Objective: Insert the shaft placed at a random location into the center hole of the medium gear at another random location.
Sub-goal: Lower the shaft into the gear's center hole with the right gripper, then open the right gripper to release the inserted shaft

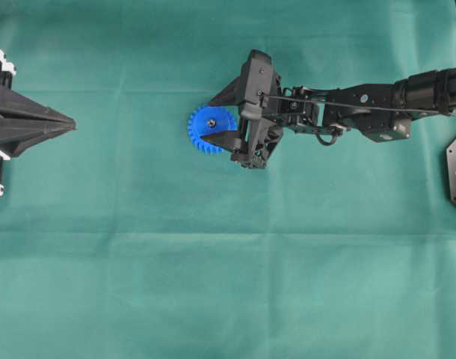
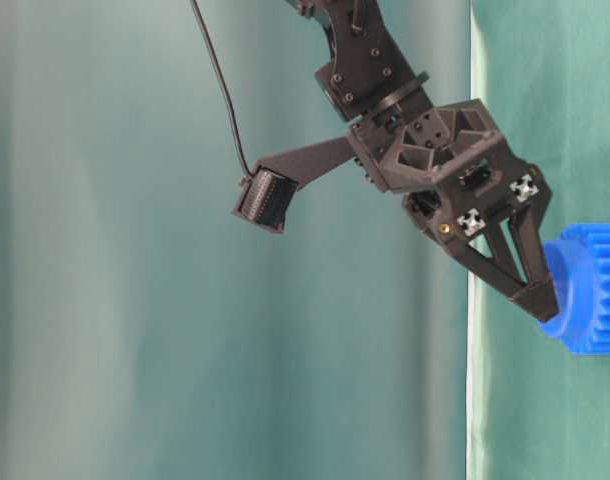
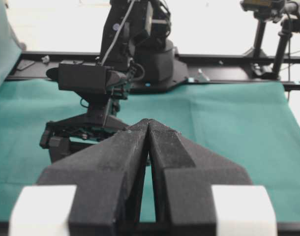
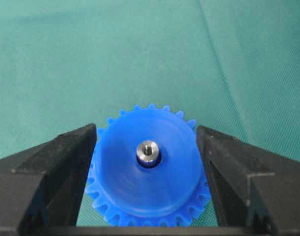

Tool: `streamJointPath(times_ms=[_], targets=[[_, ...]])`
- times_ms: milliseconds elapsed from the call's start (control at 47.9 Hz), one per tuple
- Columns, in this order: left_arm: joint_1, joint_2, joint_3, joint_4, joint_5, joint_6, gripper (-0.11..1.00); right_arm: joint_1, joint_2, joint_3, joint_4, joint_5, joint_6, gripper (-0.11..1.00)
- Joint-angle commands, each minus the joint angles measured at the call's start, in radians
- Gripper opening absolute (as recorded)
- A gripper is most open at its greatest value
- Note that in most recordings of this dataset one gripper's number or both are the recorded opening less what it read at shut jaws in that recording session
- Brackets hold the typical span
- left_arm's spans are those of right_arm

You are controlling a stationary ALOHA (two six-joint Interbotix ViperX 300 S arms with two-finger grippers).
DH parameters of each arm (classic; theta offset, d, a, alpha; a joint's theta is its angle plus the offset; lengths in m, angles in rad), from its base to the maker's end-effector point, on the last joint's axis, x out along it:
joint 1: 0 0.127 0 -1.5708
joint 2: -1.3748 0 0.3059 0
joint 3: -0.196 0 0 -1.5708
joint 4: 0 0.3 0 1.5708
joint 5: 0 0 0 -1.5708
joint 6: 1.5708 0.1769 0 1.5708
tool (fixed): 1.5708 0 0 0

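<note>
Shaft: the shaft (image 4: 148, 151) stands upright in the center hole (image 4: 149, 160) of the medium gear (image 4: 147, 167), its silvery top just proud of the hub; by the look of it, the insertion is done.
Gear: lies flat on the green surface (image 1: 228, 284), a little left of the middle in the overhead view.
Right gripper: the right gripper (image 4: 146, 147) hangs over the gear with its jaws spread apart, one finger on either side of the rim and nothing between them but the gear; neither finger touches the shaft.
Key relation: the shaft's long axis runs vertical, straight below the midpoint of the jaws, so a clean retreat would go straight up.
Left gripper: the left gripper (image 3: 148, 129) is parked well apart at the surface's edge, fingers pressed together, holding nothing.
Nearer arm: the right.
</note>
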Motion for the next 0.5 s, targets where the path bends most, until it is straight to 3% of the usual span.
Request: streamJointPath(times_ms=[0,480], targets=[[0.002,0.008,-0.021,0.003,-0.005,-0.002,0.0,0.002,-0.046,-0.017,0.005,0.02,0.009,0.83],[0.002,0.008,-0.021,0.002,-0.005,-0.002,0.0,0.002,-0.172,-0.012,0.0,0.098,0.005,0.83]])
